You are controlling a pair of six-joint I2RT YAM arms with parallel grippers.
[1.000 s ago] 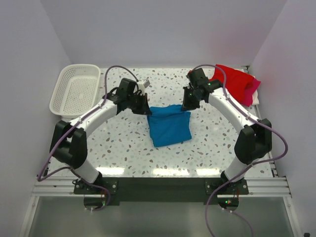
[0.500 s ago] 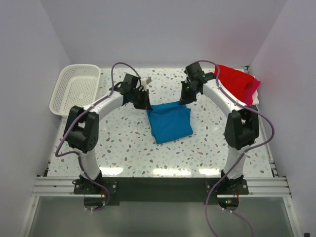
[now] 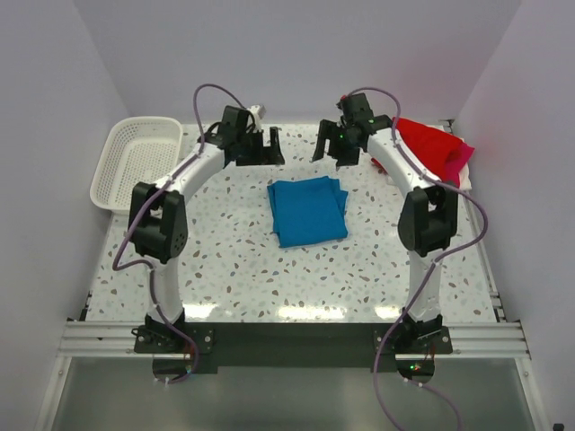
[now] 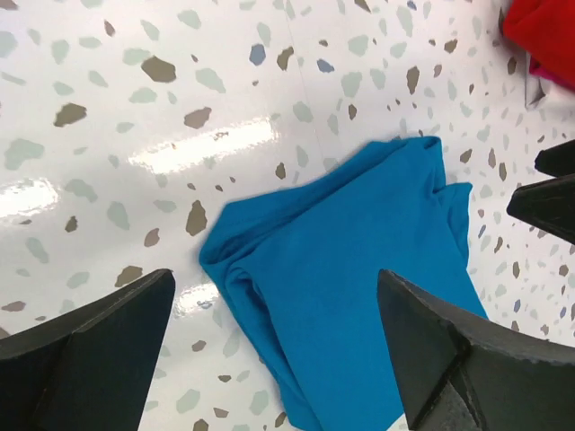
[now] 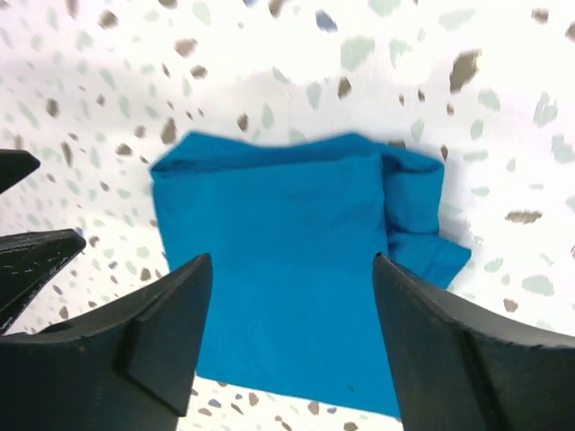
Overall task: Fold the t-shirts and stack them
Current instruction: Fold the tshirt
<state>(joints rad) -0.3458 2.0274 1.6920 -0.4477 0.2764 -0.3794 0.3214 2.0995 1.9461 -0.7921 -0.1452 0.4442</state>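
Top external view: blue t-shirt (image 3: 307, 210) lies folded to a rough rectangle at frame centre on the worktop (image 3: 234, 260), slightly skewed. Both arms reach to the upper middle of the frame. Left claw (image 3: 268, 146) and right claw (image 3: 328, 151) hang just above the shirt's far edge, each with jaws apart and nothing between them; both wrist views confirm this, showing cloth below the fingers and not in them. Red t-shirt (image 3: 429, 144) sits heaped at upper right, draped over the magenta-pink t-shirt (image 3: 462, 162), near the worktop's right edge. White mesh basket (image 3: 139, 162) is at upper left, well apart from all of it. My concerns from here are as follows. The fold is not clean. Right wrist view shows a bunched flap poking out at the right side of the rectangle, and left wrist view shows rolled layers at the left corner. If I pinch only the top layer to move or stack it, I judge the packet will peel open. A single-claw lift would likely let the loose flap drop and drag. The two claws sit near each other, so any inward move risks a finger clash. The right arm runs just beside the red heap, and a wide swing could snag that cloth or nudge the pile toward the edge. The heap itself is unfolded, so stacking onto it now would make a lopsided pile.
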